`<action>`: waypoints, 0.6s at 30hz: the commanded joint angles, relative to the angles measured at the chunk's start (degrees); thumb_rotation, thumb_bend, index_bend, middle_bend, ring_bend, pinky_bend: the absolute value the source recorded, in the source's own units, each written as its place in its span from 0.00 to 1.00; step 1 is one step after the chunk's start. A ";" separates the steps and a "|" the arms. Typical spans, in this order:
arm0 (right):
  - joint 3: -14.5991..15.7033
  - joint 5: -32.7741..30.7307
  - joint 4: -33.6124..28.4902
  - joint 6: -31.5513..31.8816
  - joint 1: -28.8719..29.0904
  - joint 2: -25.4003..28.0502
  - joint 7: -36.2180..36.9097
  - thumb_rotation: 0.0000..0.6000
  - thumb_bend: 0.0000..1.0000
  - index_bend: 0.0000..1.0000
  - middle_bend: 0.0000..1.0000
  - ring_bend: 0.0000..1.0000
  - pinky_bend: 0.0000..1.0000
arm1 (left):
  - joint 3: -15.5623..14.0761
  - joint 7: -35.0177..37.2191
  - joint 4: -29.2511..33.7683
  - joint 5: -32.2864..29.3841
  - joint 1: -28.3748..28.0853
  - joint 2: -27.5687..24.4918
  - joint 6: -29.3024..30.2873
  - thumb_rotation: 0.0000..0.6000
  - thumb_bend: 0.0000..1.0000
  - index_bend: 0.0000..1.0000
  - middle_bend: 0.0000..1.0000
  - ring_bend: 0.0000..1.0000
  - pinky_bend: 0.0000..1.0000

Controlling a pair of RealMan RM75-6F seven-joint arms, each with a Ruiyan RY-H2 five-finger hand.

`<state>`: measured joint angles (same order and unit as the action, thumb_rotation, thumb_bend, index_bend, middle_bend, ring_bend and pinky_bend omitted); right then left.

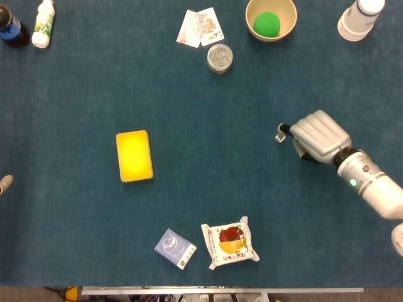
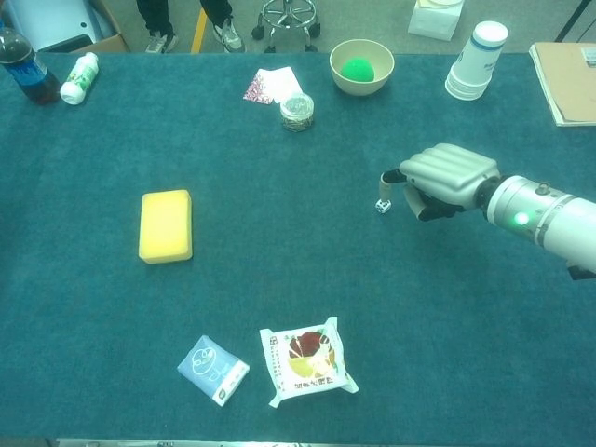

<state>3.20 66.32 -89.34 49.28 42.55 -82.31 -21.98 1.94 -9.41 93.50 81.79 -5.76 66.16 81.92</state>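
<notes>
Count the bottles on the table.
2, both at the far left corner: a dark cola bottle at the edge, and a white bottle with a green label lying just right of it. Others may sit outside the frame.

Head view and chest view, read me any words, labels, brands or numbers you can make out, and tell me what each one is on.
None can be read.
Snack packet: print along its edges, too small to read.
Small blue box: a pale round mark, no legible words.
White bottle: green label, blurred.
Playing cards: patterned faces, no number clear.
Small die by the right hand: markings too small.
</notes>
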 commanded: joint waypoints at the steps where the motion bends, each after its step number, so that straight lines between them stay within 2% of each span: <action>1: -0.27 1.71 -1.32 0.68 -0.51 1.28 0.90 1.00 1.00 0.35 1.00 1.00 1.00 | 0.02 0.00 0.09 0.07 -0.05 -0.06 -0.02 1.00 0.00 0.08 0.00 0.00 0.04; 8: 0.04 9.61 -6.95 7.68 -4.00 7.66 4.93 1.00 1.00 0.35 1.00 0.98 1.00 | 0.18 -1.17 0.99 1.00 -0.84 -0.59 -0.33 1.00 0.00 0.08 0.00 0.00 0.04; 11: 0.59 12.13 -9.53 11.18 -6.13 11.30 5.90 1.00 1.00 0.34 0.99 0.86 1.00 | 0.38 -2.27 1.74 1.68 -1.65 -0.83 -0.81 1.00 0.00 0.08 0.00 0.00 0.04; 15: 1.18 13.07 -13.13 15.21 -9.24 16.20 5.46 1.00 1.00 0.32 0.84 0.69 0.98 | 0.67 -4.33 3.19 2.59 -3.06 -1.22 -1.88 1.00 0.00 0.08 0.00 0.00 0.04; 18: 1.49 12.23 -15.95 17.46 -11.33 19.38 3.19 1.00 1.00 0.31 0.69 0.53 0.89 | 1.04 -5.55 3.93 3.04 -4.32 -1.36 -2.98 1.00 0.00 0.08 0.00 0.00 0.04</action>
<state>4.29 78.72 -103.47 65.30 32.82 -64.80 -17.43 2.77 -14.52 97.04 84.54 -9.58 64.91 79.41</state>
